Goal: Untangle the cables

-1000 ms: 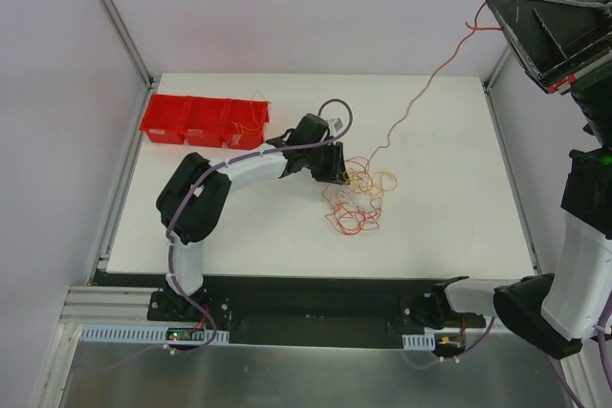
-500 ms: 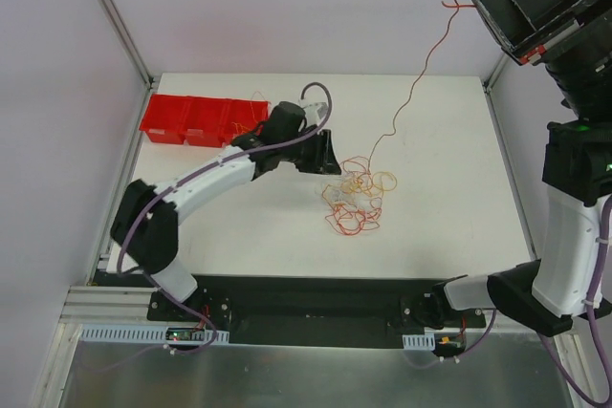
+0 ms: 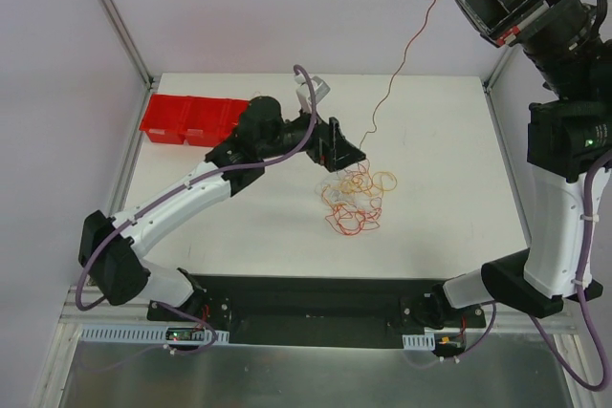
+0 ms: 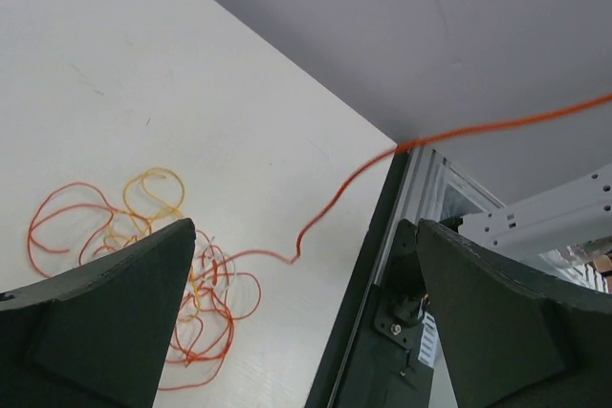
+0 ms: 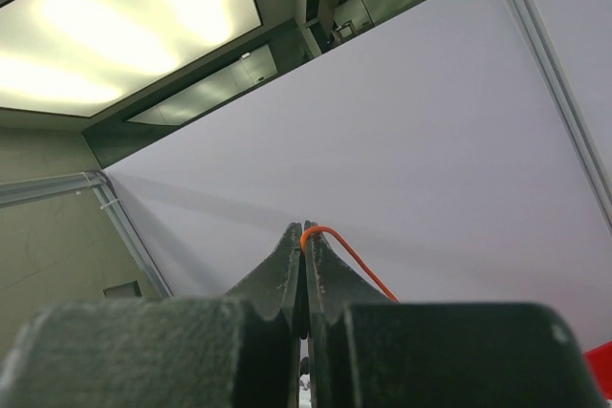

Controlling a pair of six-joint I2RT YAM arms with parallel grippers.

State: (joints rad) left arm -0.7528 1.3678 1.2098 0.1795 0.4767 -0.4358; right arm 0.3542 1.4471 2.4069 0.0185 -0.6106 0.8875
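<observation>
- Orange cable (image 4: 497, 124): pinched at its upper end by the right tool (image 5: 305, 241), whose fingers are pressed together, high at far right.
- Other cables (image 3: 356, 200): tangled heap lying mid-counter (image 3: 449, 198).
- Left tool (image 4: 301, 246): fingers spread apart, empty, above the heap's far-left edge.

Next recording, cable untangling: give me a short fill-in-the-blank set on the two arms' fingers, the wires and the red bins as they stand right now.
1. High above the white table, the right arm's fingers are shut on a thin wire whose colour is ____.
2. The left arm's fingers, beside the tangle of thin curly red, orange and yellow wires, stand ____.
3. The row of red plastic bins sits at the table's far ____ corner.
Missing words: orange; open; left.
</observation>
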